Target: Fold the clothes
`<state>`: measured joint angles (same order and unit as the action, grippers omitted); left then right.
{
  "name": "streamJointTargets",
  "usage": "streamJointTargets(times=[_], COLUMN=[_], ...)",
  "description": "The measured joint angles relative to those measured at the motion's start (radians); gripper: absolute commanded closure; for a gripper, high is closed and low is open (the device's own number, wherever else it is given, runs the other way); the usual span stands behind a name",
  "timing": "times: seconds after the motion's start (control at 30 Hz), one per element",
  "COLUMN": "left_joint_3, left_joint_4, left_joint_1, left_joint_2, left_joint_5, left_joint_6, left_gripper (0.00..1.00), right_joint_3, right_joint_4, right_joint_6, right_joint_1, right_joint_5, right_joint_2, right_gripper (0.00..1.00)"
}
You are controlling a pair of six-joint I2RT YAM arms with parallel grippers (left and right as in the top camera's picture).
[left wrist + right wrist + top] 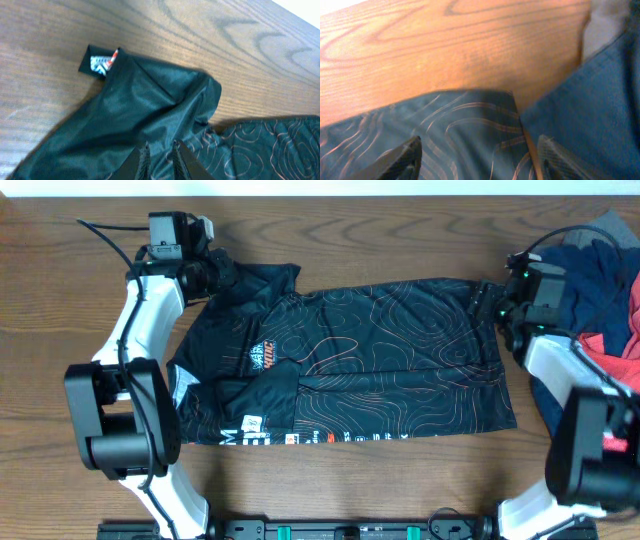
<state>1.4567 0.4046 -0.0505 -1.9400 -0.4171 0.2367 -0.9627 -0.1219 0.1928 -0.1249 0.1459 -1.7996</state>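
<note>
Jersey: black, orange contour lines, spread flat mid-frame on table. Left gripper: clenched, empty, hovering above jersey's bunched upper-left corner. Right gripper: released, straddling upper-right corner. Navy and red clothes: heaped far right

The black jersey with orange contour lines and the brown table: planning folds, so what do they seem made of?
Black jersey with orange contour lines: thin, smooth synthetic knit, probably polyester; soft sheen and limp creases. Brown table: wood or wood-look laminate, satin finish, bold grain; cannot tell which.
</note>
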Motion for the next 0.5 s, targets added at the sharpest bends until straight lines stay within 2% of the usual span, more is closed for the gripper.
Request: streamJointTargets(times=[0.17,0.23,0.3,0.37,0.5], left_joint_3=[0.0,0.0,0.0,0.0,0.0], left_joint_4=[0.032,0.008,-0.032,-0.074,-0.192], left_joint_1=[0.0,0.0,0.0,0.0,0.001], left_joint_2=[-0.001,-0.001,-0.001,-0.001,-0.02], left_joint_5=[-0.002,-0.002,0.006,0.023,0.047], left_joint_6=[0.0,-0.002,-0.001,-0.005,-0.009], left_gripper=[0.8,0.48,0.34,0.29,0.26], right_joint_3=[-0.003,-0.008,-0.024,-0.037,-0.064], right_joint_4=[-0.156,-0.164,-0.163,-0.159,-0.119], right_joint_6=[0.0,0.0,0.0,0.0,0.0], right_joint_1=[0.002,0.002,0.002,0.002,0.002], right_joint_5=[-0.005,-0.007,-0.008,-0.008,-0.007], right_joint_2=[-0.143,-0.174,-0.203,-0.213,-0.213], right_gripper=[0.32,0.29,0.27,0.26,0.22])
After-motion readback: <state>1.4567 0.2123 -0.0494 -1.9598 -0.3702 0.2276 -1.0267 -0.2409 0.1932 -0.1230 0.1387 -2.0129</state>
